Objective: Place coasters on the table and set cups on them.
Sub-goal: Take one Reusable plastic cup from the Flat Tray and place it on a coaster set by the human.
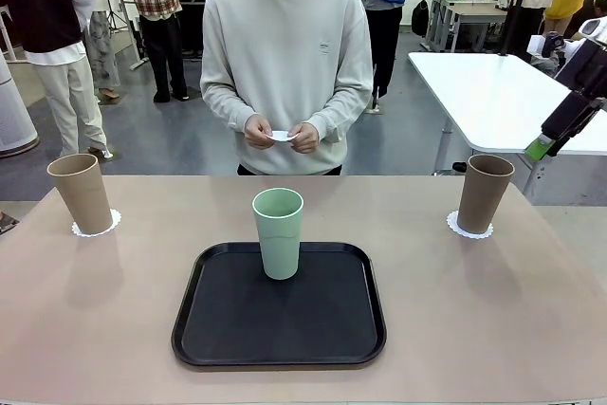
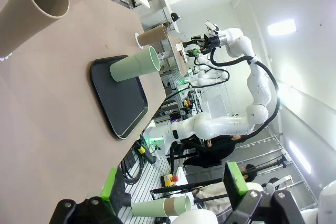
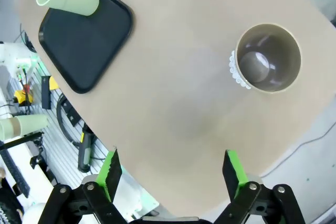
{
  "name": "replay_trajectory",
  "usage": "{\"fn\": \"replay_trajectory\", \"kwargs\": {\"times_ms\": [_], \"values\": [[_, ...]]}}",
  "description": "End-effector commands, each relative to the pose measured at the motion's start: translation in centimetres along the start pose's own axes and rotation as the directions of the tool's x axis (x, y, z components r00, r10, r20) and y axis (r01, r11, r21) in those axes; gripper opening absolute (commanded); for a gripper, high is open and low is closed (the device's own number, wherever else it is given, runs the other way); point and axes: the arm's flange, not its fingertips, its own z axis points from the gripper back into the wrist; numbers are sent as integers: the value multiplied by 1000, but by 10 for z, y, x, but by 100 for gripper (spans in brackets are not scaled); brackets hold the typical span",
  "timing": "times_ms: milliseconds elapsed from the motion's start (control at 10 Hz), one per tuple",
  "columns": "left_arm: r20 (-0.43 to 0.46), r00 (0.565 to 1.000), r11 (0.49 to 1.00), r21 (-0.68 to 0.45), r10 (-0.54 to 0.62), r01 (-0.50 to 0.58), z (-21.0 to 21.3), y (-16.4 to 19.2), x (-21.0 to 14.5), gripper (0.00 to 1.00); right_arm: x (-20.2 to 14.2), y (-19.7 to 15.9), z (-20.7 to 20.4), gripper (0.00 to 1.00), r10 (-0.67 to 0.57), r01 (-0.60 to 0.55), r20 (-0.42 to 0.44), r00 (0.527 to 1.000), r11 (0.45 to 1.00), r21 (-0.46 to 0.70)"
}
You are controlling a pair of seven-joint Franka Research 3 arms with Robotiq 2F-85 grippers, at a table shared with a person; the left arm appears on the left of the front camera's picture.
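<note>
Two tan cups stand on white lacy coasters on the beige table (image 1: 114, 329): one cup (image 1: 83, 193) on a coaster (image 1: 98, 226) at the far left, the other cup (image 1: 485, 193) on a coaster (image 1: 469, 228) at the far right. A mint green cup (image 1: 278, 232) stands upright on the black tray (image 1: 278, 315). The person holds a third coaster (image 1: 281, 136) in both hands. My right gripper (image 3: 172, 170) is open and empty, raised off to the right of the right cup (image 3: 268, 57); it shows at the right edge (image 1: 542, 147). My left gripper (image 2: 172, 182) is open and empty, off the table's left side.
The tray (image 3: 84, 40) takes up the middle near side of the table. A white table (image 1: 503, 92) stands behind on the right. The person stands at the far edge. Bare tabletop lies between the tray and each tan cup.
</note>
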Motion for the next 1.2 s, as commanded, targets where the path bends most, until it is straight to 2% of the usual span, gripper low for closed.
{"fn": "replay_trajectory", "kwargs": {"times_ms": [0,700,800,900,1000,1100], "values": [[4,1000,1000,-6,-6,6,1,-2,-1,100,-1,1,-5,100,15,-15,24,1000,1000,13],[4,1000,1000,-6,-6,6,1,-2,-1,100,-1,1,-5,100,15,-15,24,1000,1000,13],[4,1000,1000,-6,-6,6,1,-2,-1,100,0,0,0,100,0,0,1,1000,1000,1],[4,1000,1000,-6,-6,6,1,-2,-1,100,-23,37,4,100,-38,34,-91,995,999,-38],[4,1000,1000,-6,-6,6,1,-2,-1,100,-41,76,9,100,-86,59,-221,971,990,-127],[4,1000,1000,-6,-6,6,1,-2,-1,100,-55,101,6,100,-112,54,-354,929,984,-171]]}}
